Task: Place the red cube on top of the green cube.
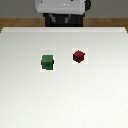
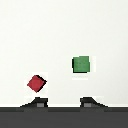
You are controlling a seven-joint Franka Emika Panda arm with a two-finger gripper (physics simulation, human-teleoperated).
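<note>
1. Nearest the exterior camera it's just bare white table (image 1: 65, 100), a big plain stretch of it.
2. Further back sit the two cubes, both flat on the table and well apart. The green cube (image 1: 47, 62) is toward the exterior view's left, and the red cube (image 1: 79, 56) is toward the exterior view's right and a touch further back. The red one is turned a bit, so a corner points toward the camera.
3. Behind them, at the far edge of the table, is the robot (image 1: 61, 10). Only its grey and black body shows there, cropped by the top of the picture, so the arm's pose can't really be read from this view.
4. The wrist view looks straight down at the table. The gripper (image 2: 64, 103) has its two dark fingertips (image 2: 38, 103) spread wide with nothing between them. It's holding nothing.
5. In that same view the red cube (image 2: 36, 83) sits just beside one fingertip, and the green cube (image 2: 81, 64) is further out from the other one.
</note>
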